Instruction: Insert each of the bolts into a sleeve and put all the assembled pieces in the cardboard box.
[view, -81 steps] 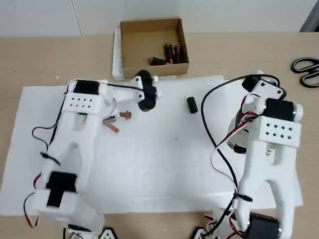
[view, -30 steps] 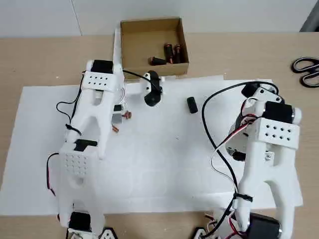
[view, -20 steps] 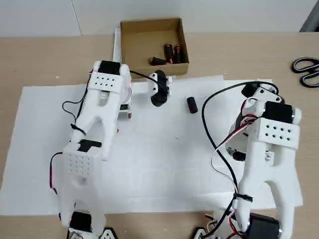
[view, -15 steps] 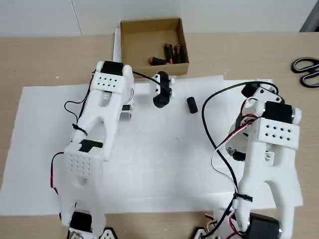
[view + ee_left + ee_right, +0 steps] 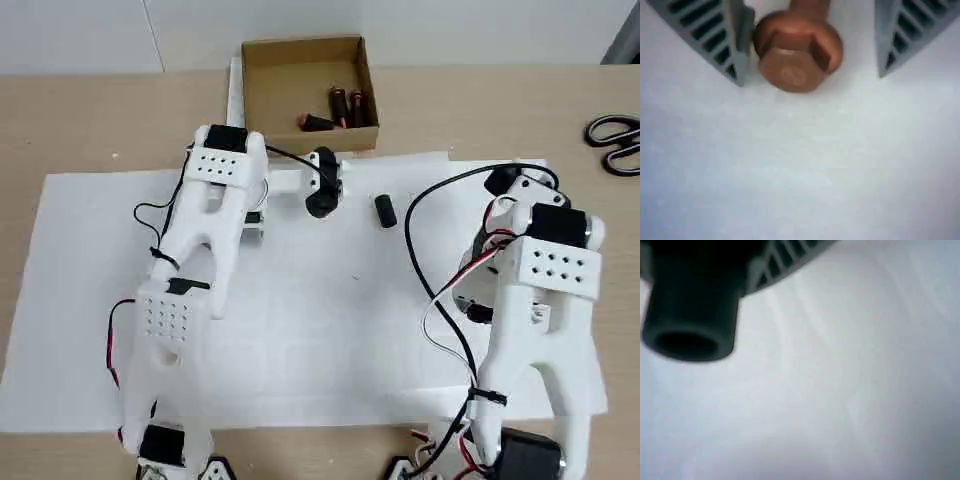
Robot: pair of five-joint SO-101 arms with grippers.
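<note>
A copper bolt [image 5: 797, 55] lies on the white sheet, head toward the left wrist camera. My left gripper [image 5: 810, 75] is open around it, and one grey finger [image 5: 725, 40] touches the bolt head. From above, that gripper [image 5: 252, 222] is low on the sheet, just in front of the cardboard box [image 5: 262, 90]. My right gripper [image 5: 700, 260] is shut on a black sleeve [image 5: 690, 315], held just over the sheet with its open end showing. Another black sleeve [image 5: 385, 210] lies loose on the sheet between the arms. Several assembled pieces [image 5: 340, 105] lie in the box.
The white sheet [image 5: 330, 330] covers the table's middle. Scissors [image 5: 615, 140] lie at the far right edge. The right arm [image 5: 545, 270] stands over the sheet's right side, its cables looping toward the loose sleeve.
The left arm has swung right and stretched toward the box, bringing its gripper down over the loose bolts, which it now covers from above. The right arm has kept still.
</note>
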